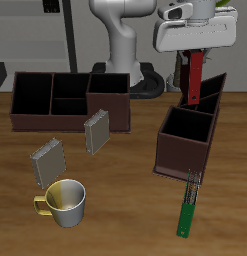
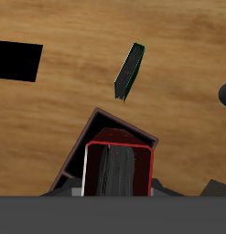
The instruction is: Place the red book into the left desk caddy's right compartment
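Note:
My gripper [image 1: 196,54] is shut on the red book [image 1: 195,80], which hangs upright, its lower end just above the left desk caddy [image 1: 181,155]. The caddy is dark maroon-brown and seen end-on. Its large square right compartment [image 1: 188,124] is the section nearest the table's front edge. The book's lower end is over the caddy's back part, near the divider behind that compartment. In the wrist view the red book [image 2: 118,170] is seen end-on, with an open corner of the caddy [image 2: 123,131] right beneath it.
A second identical caddy [image 1: 65,118] stands broadside farther along the table. Two grey upright books [image 1: 96,130] [image 1: 48,161] and a yellow-white mug [image 1: 65,203] stand in front of it. A green book [image 1: 188,205] [image 2: 129,72] stands upright before the left caddy.

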